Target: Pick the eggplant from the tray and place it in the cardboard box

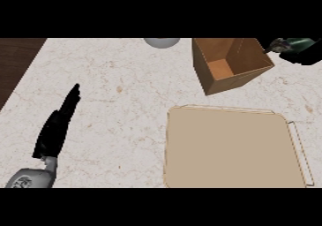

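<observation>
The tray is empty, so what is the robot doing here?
The robot's job is to move an eggplant from the tray into the cardboard box. The tray is bare now. The right hand is up beside the box, with something greenish at it, maybe the eggplant. The left hand rests open at the left, over the counter.

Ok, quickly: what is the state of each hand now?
Left hand: open, fingers straight, holding nothing.
Right hand: beside the cardboard box, cannot tell whether it holds anything.
</observation>
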Action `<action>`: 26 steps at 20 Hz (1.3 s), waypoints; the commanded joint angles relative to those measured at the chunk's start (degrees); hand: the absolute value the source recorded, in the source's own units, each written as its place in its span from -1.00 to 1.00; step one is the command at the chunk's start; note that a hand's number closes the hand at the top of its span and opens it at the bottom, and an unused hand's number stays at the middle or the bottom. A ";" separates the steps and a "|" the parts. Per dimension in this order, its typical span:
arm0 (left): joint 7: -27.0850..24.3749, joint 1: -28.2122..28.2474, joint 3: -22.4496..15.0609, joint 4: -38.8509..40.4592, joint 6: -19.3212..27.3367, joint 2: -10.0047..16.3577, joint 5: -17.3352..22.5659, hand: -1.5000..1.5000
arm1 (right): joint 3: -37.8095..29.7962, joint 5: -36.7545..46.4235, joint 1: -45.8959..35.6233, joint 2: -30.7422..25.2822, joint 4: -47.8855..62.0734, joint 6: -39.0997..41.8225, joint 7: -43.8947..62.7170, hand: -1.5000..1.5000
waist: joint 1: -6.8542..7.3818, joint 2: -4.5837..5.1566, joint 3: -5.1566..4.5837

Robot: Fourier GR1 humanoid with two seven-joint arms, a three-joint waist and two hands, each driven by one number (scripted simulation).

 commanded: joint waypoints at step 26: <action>0.94 0.65 1.91 -0.37 0.09 -0.33 -1.55 0.00 | 9.16 8.75 -11.41 26.83 22.75 -0.70 1.06 -1.00 | -2.25 -0.51 -0.13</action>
